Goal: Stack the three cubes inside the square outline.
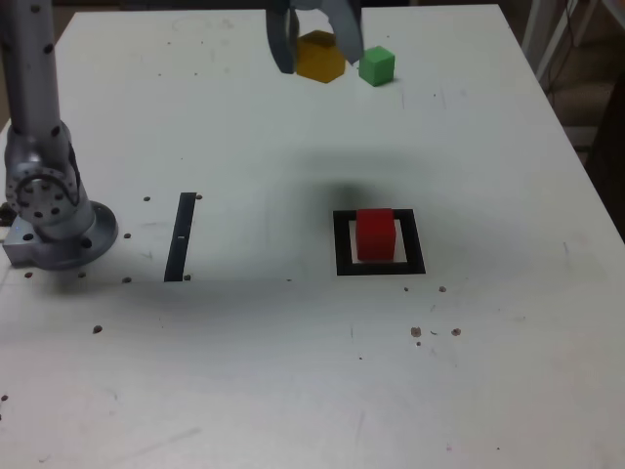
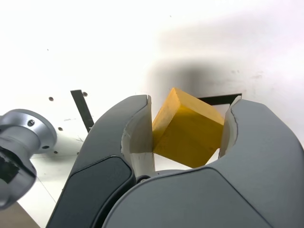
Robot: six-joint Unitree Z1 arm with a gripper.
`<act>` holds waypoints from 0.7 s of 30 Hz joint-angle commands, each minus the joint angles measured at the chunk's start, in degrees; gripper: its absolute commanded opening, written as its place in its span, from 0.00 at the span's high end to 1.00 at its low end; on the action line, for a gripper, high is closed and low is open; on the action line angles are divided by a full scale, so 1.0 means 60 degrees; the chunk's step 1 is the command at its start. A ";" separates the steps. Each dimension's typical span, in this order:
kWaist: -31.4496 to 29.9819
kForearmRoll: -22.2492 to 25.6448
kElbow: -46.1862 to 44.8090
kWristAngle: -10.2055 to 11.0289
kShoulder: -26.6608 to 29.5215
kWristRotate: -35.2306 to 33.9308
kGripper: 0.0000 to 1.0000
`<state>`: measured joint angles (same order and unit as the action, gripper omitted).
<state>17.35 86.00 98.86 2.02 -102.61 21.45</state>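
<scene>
White speckled tabletop [image 1: 234,362], smooth-faced yellow cube [image 2: 187,128]

Bare tabletop [image 1: 244,362] around the square outline [image 1: 346,271] — open all sides, red cube [image 1: 376,235] blocking its centre

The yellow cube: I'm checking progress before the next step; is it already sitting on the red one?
No, the yellow cube is up between the hand's fingers, away from the red cube.
</scene>
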 commanded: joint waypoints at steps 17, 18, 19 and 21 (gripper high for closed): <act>-0.2556 -0.0671 0.0137 0.0356 -0.0912 -0.2068 0.72; -0.2688 -0.0748 -0.0046 0.0353 -0.0870 -0.2245 0.72; -0.2802 -0.0786 -0.0155 0.0357 -0.0833 -0.2386 0.72; -0.3077 -0.0834 -0.0311 0.0385 -0.0760 -0.2703 0.72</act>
<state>-0.50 81.12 97.12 4.21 -107.97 5.77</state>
